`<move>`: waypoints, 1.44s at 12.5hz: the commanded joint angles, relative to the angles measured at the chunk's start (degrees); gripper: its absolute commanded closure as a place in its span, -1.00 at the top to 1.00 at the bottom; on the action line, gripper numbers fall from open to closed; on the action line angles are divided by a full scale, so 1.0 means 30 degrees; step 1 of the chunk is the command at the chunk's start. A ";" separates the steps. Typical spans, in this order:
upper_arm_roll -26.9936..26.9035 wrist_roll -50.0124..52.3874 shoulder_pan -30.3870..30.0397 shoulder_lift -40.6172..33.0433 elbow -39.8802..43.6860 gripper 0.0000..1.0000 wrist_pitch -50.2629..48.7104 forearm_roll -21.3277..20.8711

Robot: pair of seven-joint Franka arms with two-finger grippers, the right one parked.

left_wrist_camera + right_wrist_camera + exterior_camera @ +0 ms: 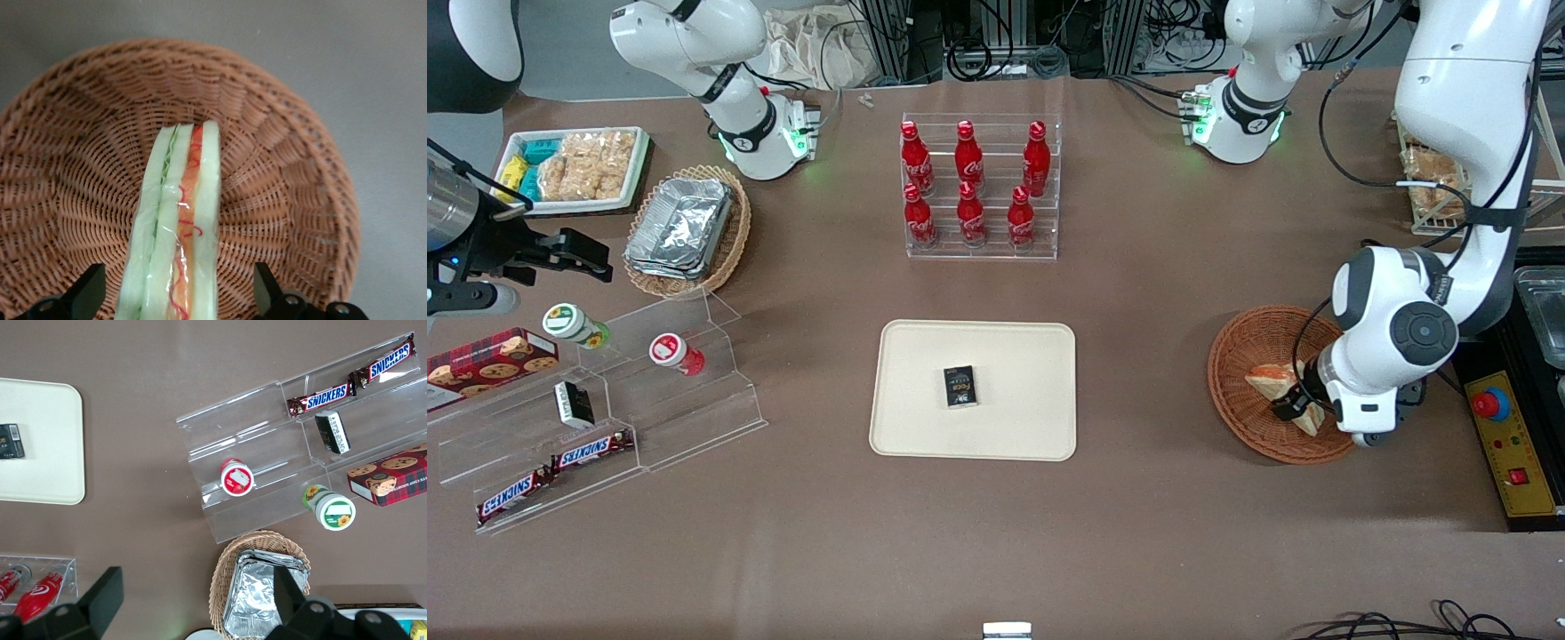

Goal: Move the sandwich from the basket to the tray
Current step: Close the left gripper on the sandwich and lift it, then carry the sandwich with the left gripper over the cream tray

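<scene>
Brown desk [1138, 356] is carrying a round reddish-brown wicker basket [280, 167], where the left arm's hand [179, 293] is reaching down. Its fingers [90, 290] are standing spread on either side of the triangular white-bread sandwich [180, 227], apparently readying a grasp across the bread faces; the cream rectangular tray [925, 356] is lying well apart, toward the parked arm.

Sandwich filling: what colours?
Red-orange and green layers in the sandwich, clearest in left wrist view.

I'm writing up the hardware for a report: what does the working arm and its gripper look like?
The left arm is glossy white with rounded segments, dark grey joint caps, black cables along it, and a green-lit base. Its gripper, over the basket, has black jaws straddling the sandwich, apart from it.
</scene>
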State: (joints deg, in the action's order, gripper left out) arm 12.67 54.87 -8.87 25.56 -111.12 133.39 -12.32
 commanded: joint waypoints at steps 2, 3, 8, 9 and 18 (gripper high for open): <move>-0.0297 0.0720 -0.0062 0.0647 -0.0404 0.86 0.1412 -0.0524; -0.0297 0.1476 -0.0062 0.0795 -0.0170 0.31 0.1415 -0.0524; -0.0152 0.1747 0.0171 0.0476 0.0533 -1.00 0.1095 -0.0582; -0.0122 0.1719 0.0259 0.0155 0.0883 -1.00 0.0455 -0.0553; 0.5961 -0.4841 0.0640 0.0443 1.0672 -1.00 -1.0423 0.0148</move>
State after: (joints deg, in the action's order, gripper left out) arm 25.95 44.97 -7.27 24.83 -81.31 103.24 -12.23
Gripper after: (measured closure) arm 0.797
